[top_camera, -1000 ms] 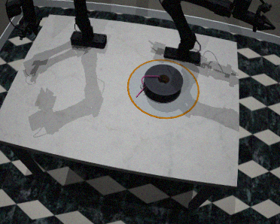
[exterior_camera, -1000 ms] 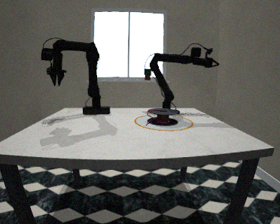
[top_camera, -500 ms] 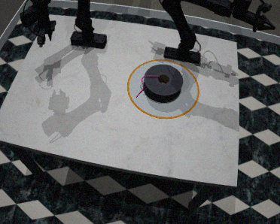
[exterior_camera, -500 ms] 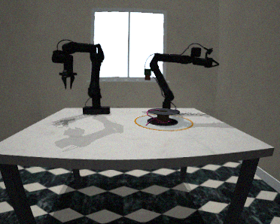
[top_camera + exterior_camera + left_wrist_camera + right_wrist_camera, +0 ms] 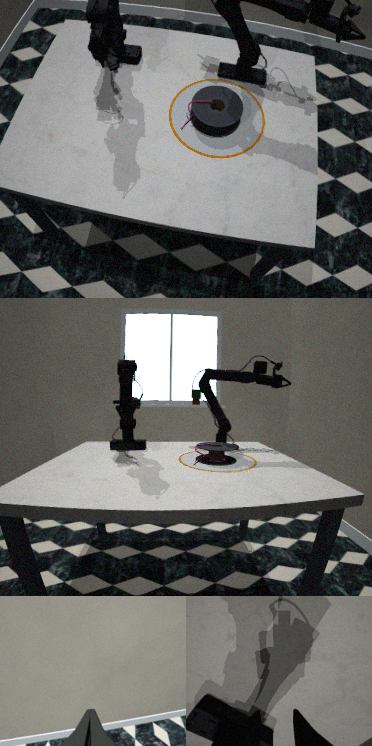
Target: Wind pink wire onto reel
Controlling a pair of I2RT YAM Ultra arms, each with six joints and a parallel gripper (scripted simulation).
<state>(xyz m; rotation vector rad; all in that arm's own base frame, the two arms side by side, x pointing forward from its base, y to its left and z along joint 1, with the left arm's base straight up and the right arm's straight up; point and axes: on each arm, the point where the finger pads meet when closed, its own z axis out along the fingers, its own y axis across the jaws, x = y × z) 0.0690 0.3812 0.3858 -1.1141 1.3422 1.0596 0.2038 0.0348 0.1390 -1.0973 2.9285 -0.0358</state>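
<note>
Jaws on the right arm (image 5: 106,30) (image 5: 127,393), partly parted around nothing, point down beside its own base; across from them the pink wire (image 5: 201,101) (image 5: 196,460), probably light, springy and best pinched at its loose tail, bends over the flat reel (image 5: 225,117) (image 5: 227,447) inside the painted ring (image 5: 170,117) (image 5: 256,463). Beyond, the left arm (image 5: 240,30) (image 5: 215,405) reaches outward, its empty jaws pressed together, well apart from the reel.

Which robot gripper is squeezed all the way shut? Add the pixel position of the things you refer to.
The left gripper (image 5: 289,383) (image 5: 91,714): its two fingertips meet, but the right gripper's (image 5: 276,711) fingertips have a gap between them.
</note>
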